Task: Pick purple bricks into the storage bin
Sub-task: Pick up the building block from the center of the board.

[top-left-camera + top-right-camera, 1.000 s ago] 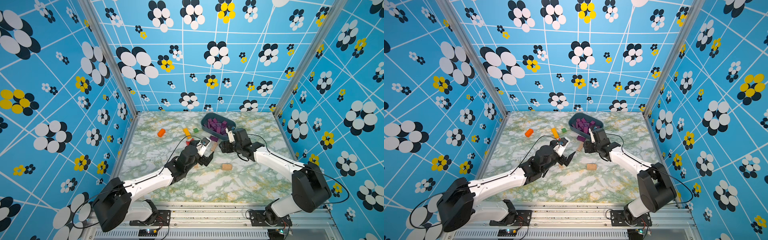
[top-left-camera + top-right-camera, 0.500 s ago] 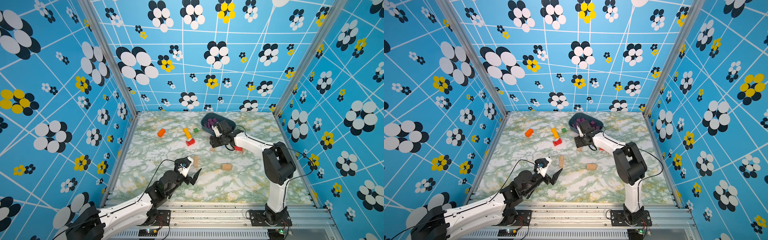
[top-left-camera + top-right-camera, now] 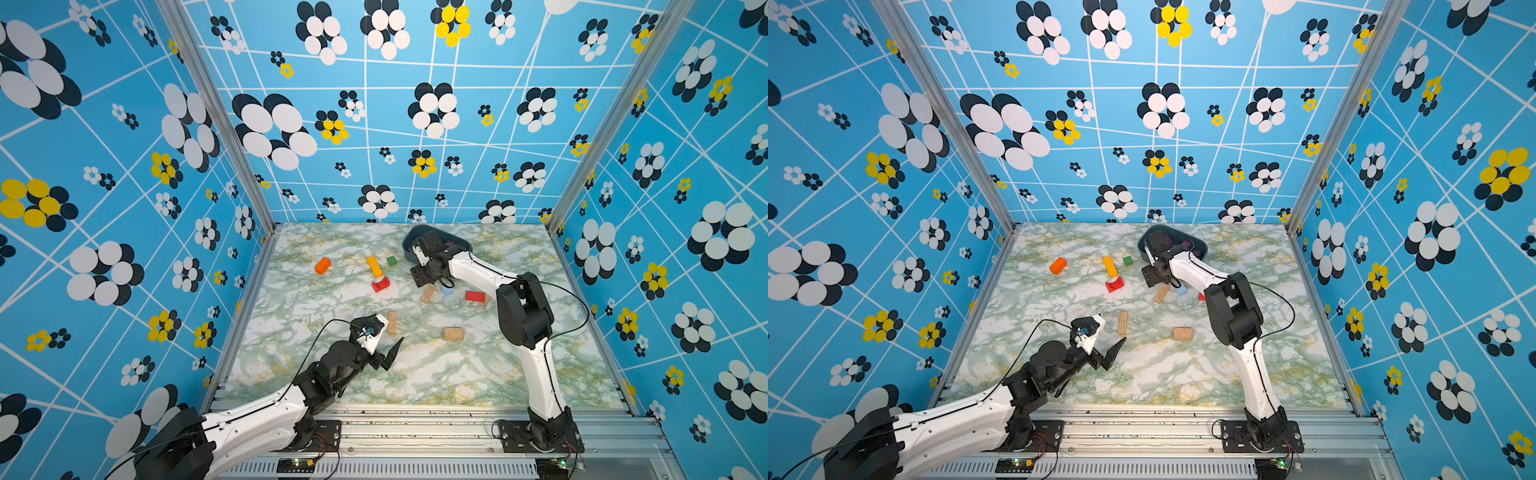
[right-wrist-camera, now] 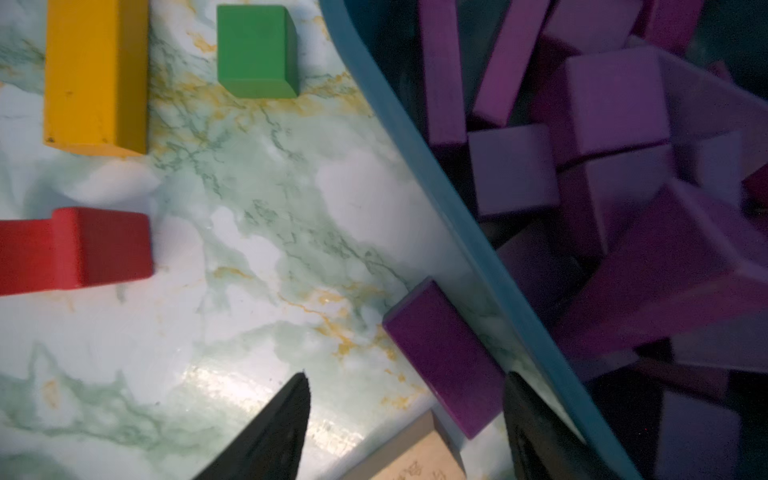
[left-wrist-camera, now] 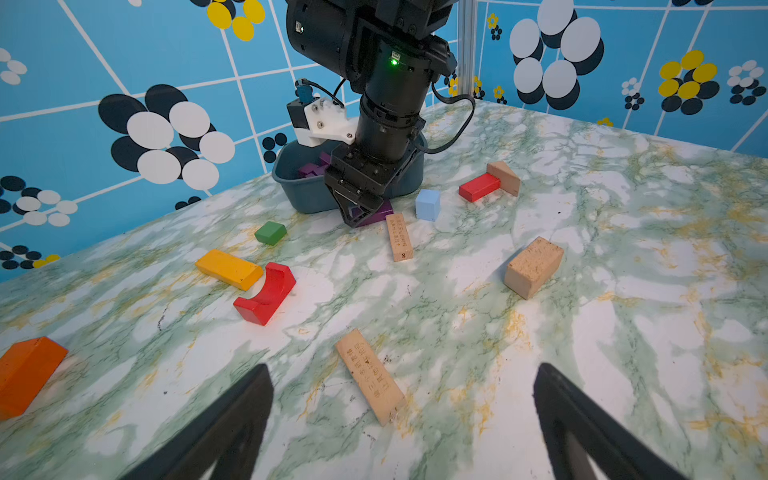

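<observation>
Purple brick [image 4: 444, 357] lies on table [image 4: 249, 208] against storage bin [image 4: 457, 216] wall, shown by wrist views | both top views: right arm [image 3: 473, 266] hides it | right gripper [image 4: 406, 376] jaws apart, straddling it | left gripper [image 5: 401, 368] spread wide, empty

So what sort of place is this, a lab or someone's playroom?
Likely a robot lab test cell: a left arm and right arm bolted to an aluminium rail, flower-print walls boxing in a marble-print table, loose wooden blocks for sorting.
</observation>
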`<action>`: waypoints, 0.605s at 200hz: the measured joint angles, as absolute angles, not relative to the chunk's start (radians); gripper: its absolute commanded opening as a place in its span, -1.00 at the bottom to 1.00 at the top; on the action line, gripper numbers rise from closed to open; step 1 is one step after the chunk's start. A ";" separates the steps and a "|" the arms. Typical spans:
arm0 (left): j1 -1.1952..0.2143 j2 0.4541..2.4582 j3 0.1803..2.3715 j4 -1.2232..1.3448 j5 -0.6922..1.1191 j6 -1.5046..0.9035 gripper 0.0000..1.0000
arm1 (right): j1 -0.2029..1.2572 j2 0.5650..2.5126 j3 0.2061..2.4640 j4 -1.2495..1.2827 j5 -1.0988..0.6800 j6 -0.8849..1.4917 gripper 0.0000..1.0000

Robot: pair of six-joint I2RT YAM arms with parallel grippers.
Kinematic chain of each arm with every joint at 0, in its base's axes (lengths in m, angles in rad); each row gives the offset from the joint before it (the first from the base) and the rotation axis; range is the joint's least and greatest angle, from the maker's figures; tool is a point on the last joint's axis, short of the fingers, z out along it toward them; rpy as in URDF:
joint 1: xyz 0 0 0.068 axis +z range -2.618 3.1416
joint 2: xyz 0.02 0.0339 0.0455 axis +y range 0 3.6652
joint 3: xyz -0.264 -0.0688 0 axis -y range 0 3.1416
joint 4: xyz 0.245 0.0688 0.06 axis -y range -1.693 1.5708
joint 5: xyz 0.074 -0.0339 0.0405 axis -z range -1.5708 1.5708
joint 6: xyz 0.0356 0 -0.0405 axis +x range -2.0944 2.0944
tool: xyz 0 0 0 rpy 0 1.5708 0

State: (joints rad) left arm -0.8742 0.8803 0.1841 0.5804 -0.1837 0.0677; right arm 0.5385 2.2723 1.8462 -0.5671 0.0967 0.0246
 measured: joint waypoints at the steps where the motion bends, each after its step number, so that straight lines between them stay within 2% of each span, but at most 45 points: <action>1: -0.874 0.881 0.184 0.581 -0.184 0.068 0.99 | 0.538 2.274 1.849 -0.568 0.097 0.022 0.51; 41: -0.874 0.896 0.184 0.584 -0.184 0.071 0.99 | 0.538 2.362 1.972 -0.656 0.130 -0.064 0.51; 85: -0.874 0.909 0.184 0.589 -0.184 0.071 0.99 | 0.538 2.373 1.982 -0.700 0.136 -0.148 0.48; 121: -0.874 0.931 0.184 0.589 -0.184 0.071 0.99 | 0.530 2.373 1.983 -0.699 0.073 -0.185 0.47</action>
